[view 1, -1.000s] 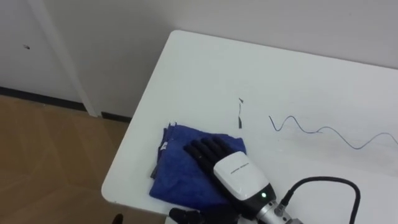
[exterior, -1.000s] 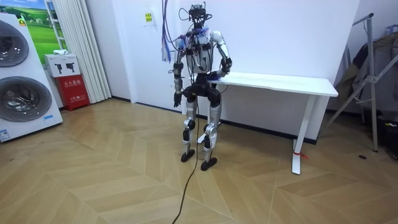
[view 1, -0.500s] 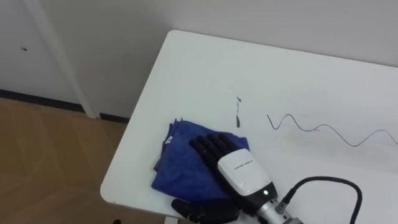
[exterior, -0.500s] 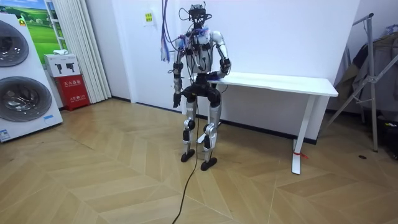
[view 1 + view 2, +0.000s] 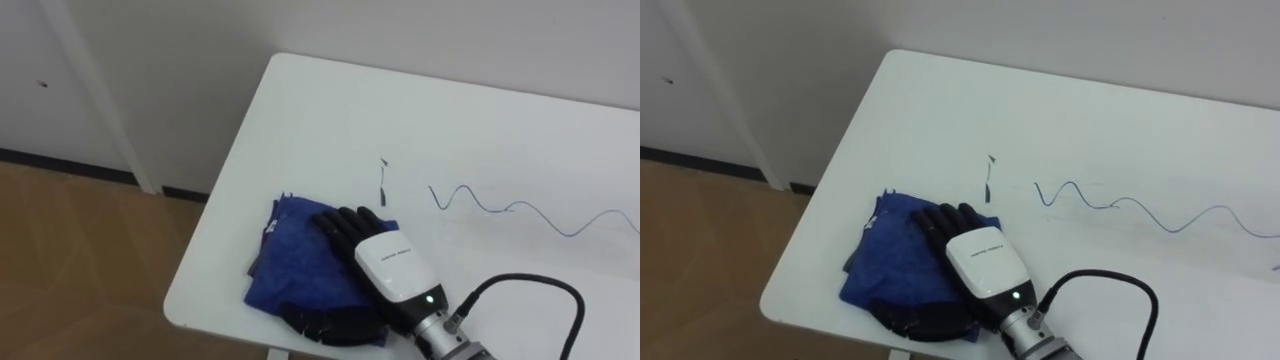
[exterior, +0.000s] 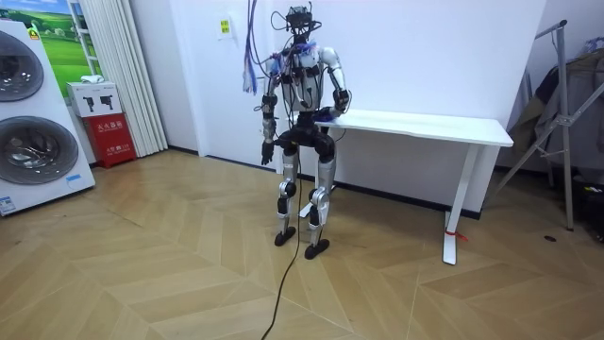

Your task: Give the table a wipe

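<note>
From where I stand the robot is at the end of the one white table (image 5: 330,110), the end on the room view's left, facing the wall. One blue cloth (image 5: 290,265) lies rumpled on the table's near left corner, its edge close to the table's rim. The right hand (image 5: 385,265) rests on top of that cloth, palm down. Its fingers (image 5: 345,222) are stretched out nearly flat across the fabric, pressing on it rather than gripping. The thumb is spread toward the cloth's near edge.

I count two marks on the tabletop near the cloth. One is a short dark stroke (image 5: 382,180) just past the fingertips. The other is a long wavy line (image 5: 510,210) running off to the right.

The left hand (image 6: 267,149) hangs by the robot's side, and I cannot tell how it is set.
</note>
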